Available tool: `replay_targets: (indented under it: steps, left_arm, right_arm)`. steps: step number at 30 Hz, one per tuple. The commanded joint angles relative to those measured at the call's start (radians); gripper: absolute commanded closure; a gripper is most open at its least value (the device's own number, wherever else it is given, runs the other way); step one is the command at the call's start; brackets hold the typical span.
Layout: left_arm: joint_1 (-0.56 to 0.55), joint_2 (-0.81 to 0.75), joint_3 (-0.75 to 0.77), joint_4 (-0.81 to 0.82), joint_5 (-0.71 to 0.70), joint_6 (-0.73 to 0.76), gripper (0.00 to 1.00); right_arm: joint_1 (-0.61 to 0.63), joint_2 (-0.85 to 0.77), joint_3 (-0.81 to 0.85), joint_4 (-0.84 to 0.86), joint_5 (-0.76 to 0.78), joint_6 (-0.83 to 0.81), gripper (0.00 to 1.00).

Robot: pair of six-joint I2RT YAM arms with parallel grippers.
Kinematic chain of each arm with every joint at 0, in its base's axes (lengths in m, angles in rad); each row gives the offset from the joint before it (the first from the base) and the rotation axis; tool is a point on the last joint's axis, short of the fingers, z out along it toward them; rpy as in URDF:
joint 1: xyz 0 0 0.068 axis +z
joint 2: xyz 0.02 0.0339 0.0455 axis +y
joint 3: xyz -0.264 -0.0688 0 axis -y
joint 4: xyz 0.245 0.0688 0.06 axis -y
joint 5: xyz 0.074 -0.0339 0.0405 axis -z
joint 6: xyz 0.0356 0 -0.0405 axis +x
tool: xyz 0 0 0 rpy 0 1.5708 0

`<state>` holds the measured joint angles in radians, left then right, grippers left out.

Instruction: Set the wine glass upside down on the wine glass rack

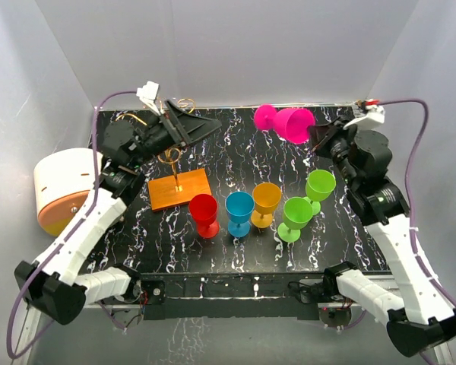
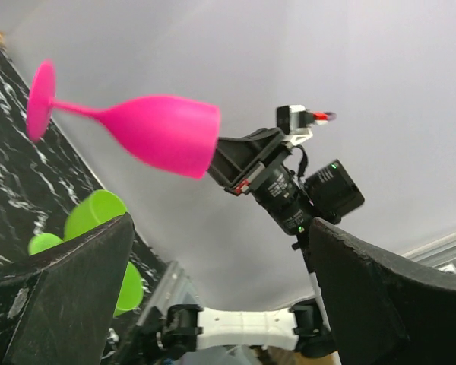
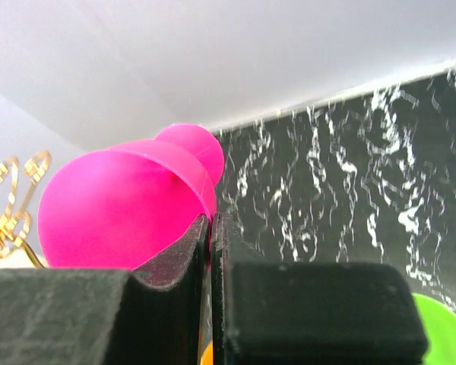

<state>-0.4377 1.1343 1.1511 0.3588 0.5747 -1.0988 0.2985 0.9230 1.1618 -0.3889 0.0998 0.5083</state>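
A pink wine glass (image 1: 290, 123) hangs on its side above the back of the table, foot pointing left. My right gripper (image 1: 316, 138) is shut on the rim of its bowl; in the right wrist view the two pads (image 3: 200, 242) pinch the thin pink wall (image 3: 121, 205). The wine glass rack (image 1: 180, 188) has an orange base and a gold wire post with curls (image 3: 14, 199), left of the glass. My left gripper (image 1: 205, 126) hovers open beside the rack's top and holds nothing. From the left wrist view, the glass (image 2: 156, 133) is well beyond the wide-apart fingers (image 2: 72, 293).
A red glass (image 1: 204, 214), a blue one (image 1: 239, 212), an orange one (image 1: 266, 202) and two green ones (image 1: 297, 217) (image 1: 320, 186) stand upright in a row on the black marbled table (image 1: 235, 152). A white and orange cylinder (image 1: 61, 190) sits off the left edge.
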Motion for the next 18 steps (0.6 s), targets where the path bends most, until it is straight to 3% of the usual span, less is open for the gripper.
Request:
replay_targets:
  steps: [1,7,11,18]
  left_arm:
    - [-0.093,0.071,0.074,0.039,-0.139,-0.111,0.03]
    - [-0.156,0.183,0.138,0.077,-0.253,-0.247,0.04]
    - [-0.192,0.248,0.145,0.189,-0.320,-0.344,0.06]
    - [-0.244,0.317,0.228,0.168,-0.412,-0.366,0.01]
  right_arm:
    - [0.001,-0.073,-0.001,0.212,0.141,0.028,1.00]
    - [0.001,-0.134,-0.031,0.376,0.138,0.087,1.00]
    - [-0.001,-0.152,-0.057,0.454,0.090,0.126,1.00]
    - [0.001,-0.173,-0.087,0.481,0.069,0.137,1.00]
